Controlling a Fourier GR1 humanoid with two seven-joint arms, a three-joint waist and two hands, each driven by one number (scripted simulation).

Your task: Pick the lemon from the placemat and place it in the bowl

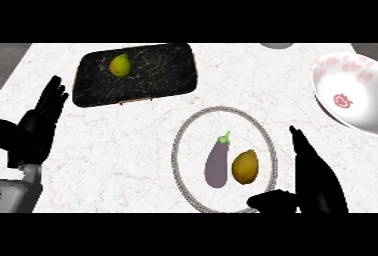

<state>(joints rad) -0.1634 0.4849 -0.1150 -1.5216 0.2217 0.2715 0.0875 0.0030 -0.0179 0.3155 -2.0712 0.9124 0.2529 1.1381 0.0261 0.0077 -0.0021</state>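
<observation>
Now, right robot hand (316, 172), fingers straight, thumb spread, is the nearer one. Lemon (245, 167) lies just beside at its nine o'clock on the round placemat (221, 125), long axis twelve-to-six. Bowl (354, 117) waits at one o'clock.

Only one camera watches here, placed at the robot's head. It faces steeply down on the white counter (125, 150) and is quite near to it. The left hand (40, 125) and the right hand (314, 170) show at the lower corners; the bowl (351, 112) at right is cut by the edge.
</observation>
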